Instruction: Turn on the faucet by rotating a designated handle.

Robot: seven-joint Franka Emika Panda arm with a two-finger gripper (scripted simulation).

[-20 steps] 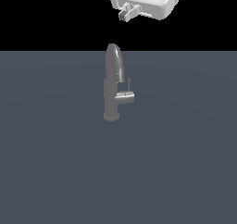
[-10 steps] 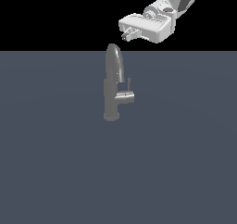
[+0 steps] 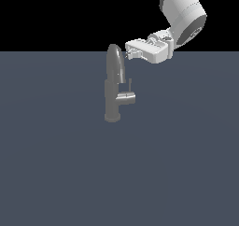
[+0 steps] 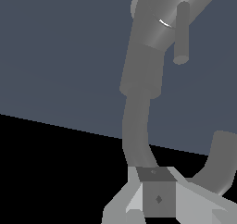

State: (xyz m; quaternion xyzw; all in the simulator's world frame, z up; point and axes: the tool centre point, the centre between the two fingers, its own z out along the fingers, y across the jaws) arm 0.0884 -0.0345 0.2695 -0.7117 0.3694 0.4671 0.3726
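The grey faucet (image 3: 112, 103) stands upright on the dark floor, with its arched spout (image 3: 115, 61) on top. The handle (image 3: 127, 97) is a short stub on the side toward the exterior view's right, with a thin lever pin (image 3: 130, 84) rising from it. My gripper (image 3: 126, 53) lies level beside the spout's top, above the handle and apart from it. Its fingers look closed together and hold nothing. In the wrist view the gripper (image 4: 157, 190) is right by the spout (image 4: 136, 135). The lever pin (image 4: 181, 33) and the faucet body (image 4: 146, 56) lie beyond it.
A flat dark blue-grey floor (image 3: 56, 173) spreads all round the faucet. My white arm (image 3: 184, 15) comes in from the upper part of the exterior view's right. Nothing else is in view.
My gripper has come down and slightly toward the exterior view's right, from high up to beside the spout's top. The faucet and its handle have not moved.
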